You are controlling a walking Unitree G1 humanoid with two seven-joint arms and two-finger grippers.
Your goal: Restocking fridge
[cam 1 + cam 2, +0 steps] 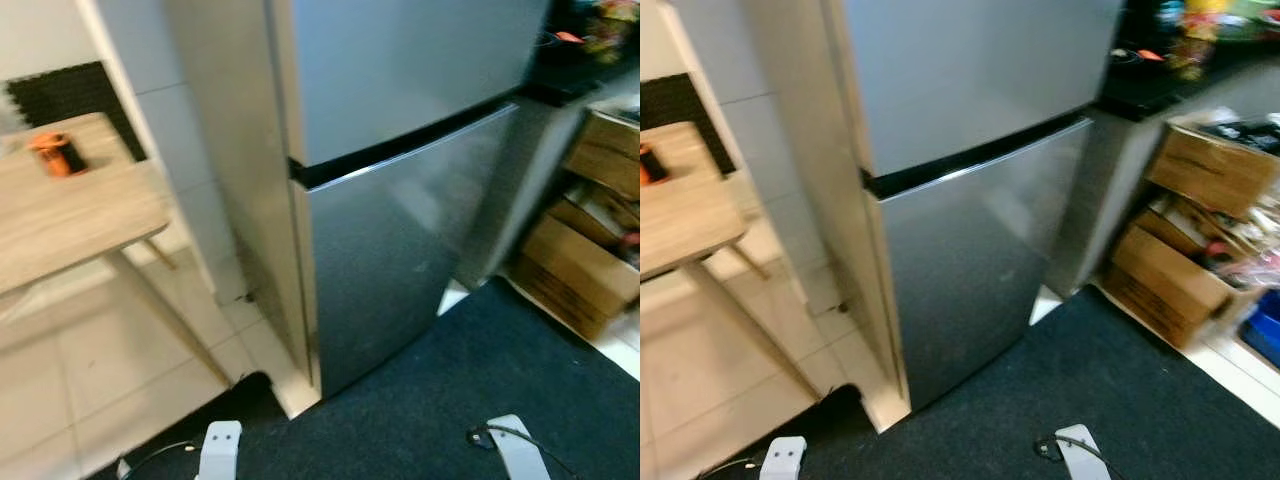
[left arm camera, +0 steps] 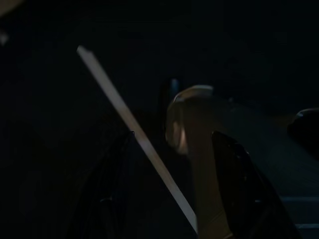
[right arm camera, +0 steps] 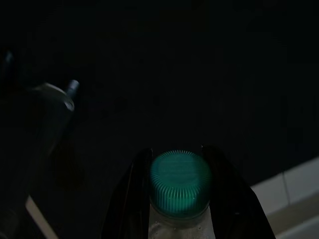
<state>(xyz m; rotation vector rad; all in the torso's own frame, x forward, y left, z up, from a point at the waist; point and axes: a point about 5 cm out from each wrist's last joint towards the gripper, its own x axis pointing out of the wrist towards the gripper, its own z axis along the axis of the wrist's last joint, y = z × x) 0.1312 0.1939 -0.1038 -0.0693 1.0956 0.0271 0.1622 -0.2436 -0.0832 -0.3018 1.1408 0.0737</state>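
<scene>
A steel fridge (image 1: pixel 400 200) stands shut on pale tile, a dark mat (image 1: pixel 470 400) before it, a wooden table (image 1: pixel 60 210) to the left and cardboard boxes (image 1: pixel 1180 270) to the right. The right gripper (image 3: pixel 180 164) hangs low, fingers closed around a green-capped bottle (image 3: pixel 179 181). The left gripper (image 2: pixel 169 169) hangs in shade, fingers apparently parted.

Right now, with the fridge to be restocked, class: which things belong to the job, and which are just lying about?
Part of the job:
fridge, both doors shut
bottle with green cap, between the fingers of the right claw

Just lying about:
wooden table
orange thing on the table
cardboard boxes
dark mat
</scene>
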